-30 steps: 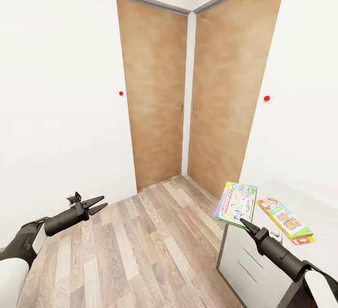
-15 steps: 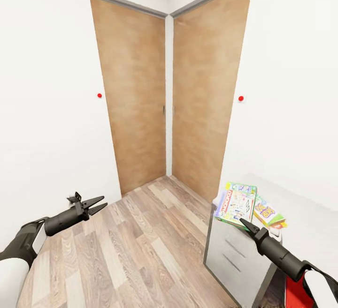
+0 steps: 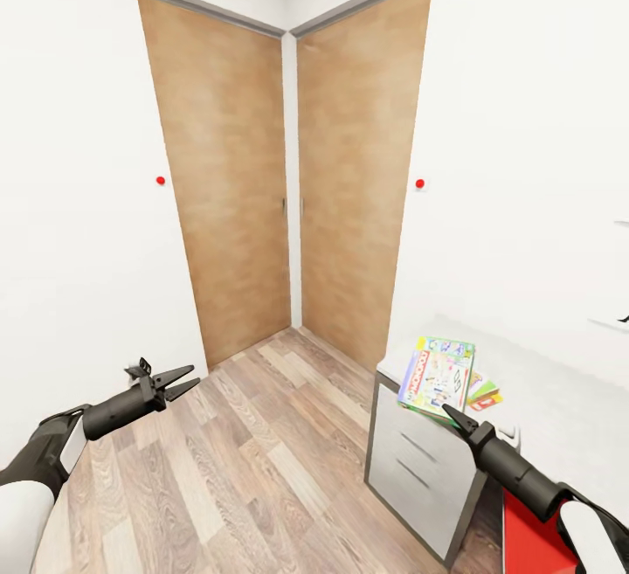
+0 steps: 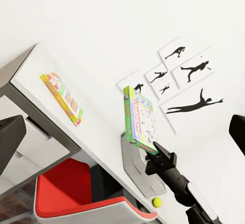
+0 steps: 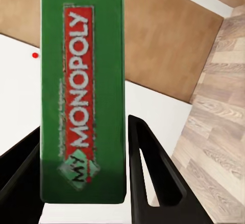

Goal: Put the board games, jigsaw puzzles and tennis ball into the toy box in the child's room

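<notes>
My right gripper [image 3: 452,415] is shut on the lower edge of a white-green board game [image 3: 438,375] with a red band, holding it upright over the near corner of the white table [image 3: 559,417]. In the right wrist view its green side [image 5: 81,91] reads "My Monopoly" between the dark fingers [image 5: 148,168]. A second board game [image 3: 485,390], yellow-green-orange, lies flat on the table behind it. From the left wrist I see this board game [image 4: 62,97], the held one [image 4: 139,119], the grey toy box [image 4: 133,168] and the tennis ball [image 4: 156,201]. My left gripper [image 3: 179,379] hangs open over the floor.
Two wooden doors [image 3: 288,198] meet in the corner ahead, above a plank floor [image 3: 262,460]. The table's white drawers [image 3: 418,462] face the floor, and a red chair [image 3: 535,543] stands beside them. Black silhouette pictures [image 4: 189,88] hang on the wall above the table.
The whole view has swung to the right, so doors and table sit further left and the red chair appears. Both arms keep their pose, the right still holding the game.
</notes>
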Tool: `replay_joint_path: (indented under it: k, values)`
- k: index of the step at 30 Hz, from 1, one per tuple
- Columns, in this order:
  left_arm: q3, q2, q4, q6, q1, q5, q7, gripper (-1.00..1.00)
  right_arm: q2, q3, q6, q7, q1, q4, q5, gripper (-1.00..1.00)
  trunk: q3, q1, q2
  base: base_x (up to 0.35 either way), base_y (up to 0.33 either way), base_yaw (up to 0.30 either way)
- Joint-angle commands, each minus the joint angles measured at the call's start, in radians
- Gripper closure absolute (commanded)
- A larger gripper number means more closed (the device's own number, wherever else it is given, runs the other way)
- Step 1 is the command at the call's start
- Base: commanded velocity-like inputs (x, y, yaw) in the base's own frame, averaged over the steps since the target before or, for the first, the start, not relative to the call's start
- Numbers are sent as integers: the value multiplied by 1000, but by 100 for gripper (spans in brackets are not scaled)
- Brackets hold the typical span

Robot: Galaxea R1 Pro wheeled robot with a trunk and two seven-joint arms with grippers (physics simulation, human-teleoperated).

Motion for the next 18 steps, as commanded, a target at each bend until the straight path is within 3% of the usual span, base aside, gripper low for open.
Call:
replay_joint_path:
  k: [1,8,14,18]
  values:
    - [1,0,0,11,0,0,-4,-100,0,3,5,2,-1,0,-3,100,0,0,-1,0,0,-3]
    - [1,0,0,11,0,0,-4,-100,1,12,0,2,0,0,-3,100,0,0,-1,0,0,-14]
    - [1,0,0,11,0,0,-3,-100,1,12,1,2,-1,0,-3,100,1,0,-1,0,0,-192]
    - [1,0,0,11,0,0,-3,-100,0,12,1,2,-1,0,-3,100,1,0,-1,0,0,-27]
